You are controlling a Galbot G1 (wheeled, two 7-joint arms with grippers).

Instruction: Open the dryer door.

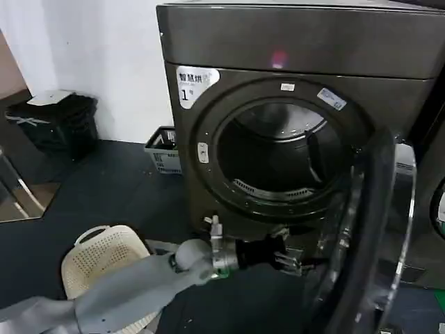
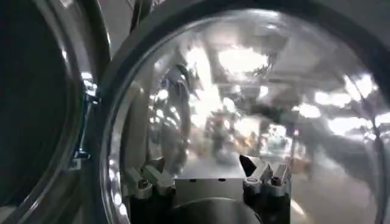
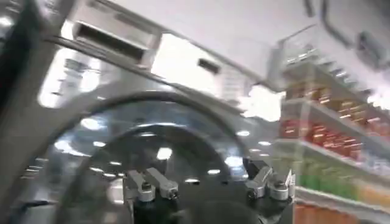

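The dryer (image 1: pixel 299 49) is a big dark metallic machine with a white "1" sticker (image 1: pixel 193 83) and a pink light (image 1: pixel 279 58). Its round drum hole (image 1: pixel 278 160) is uncovered. The dryer door (image 1: pixel 379 229) stands swung out to the right, seen nearly edge-on. My left arm reaches across below the hole, and my left gripper (image 1: pixel 292 259) is open just short of the door's inner face. In the left wrist view, the left gripper (image 2: pixel 207 173) faces the domed glass (image 2: pixel 256 91), holding nothing. My right gripper (image 3: pixel 207 182) is open before the door's tinted glass (image 3: pixel 152 140) and chrome rim (image 3: pixel 55 140).
A cream perforated laundry basket (image 1: pixel 104 261) sits on the dark floor under my left arm. A small grey crate (image 1: pixel 163 149) stands by the dryer's left side and a black bin (image 1: pixel 59 122) against the wall. Another machine (image 1: pixel 434 202) is at the far right. Stocked shelves (image 3: pixel 329 134) are beyond.
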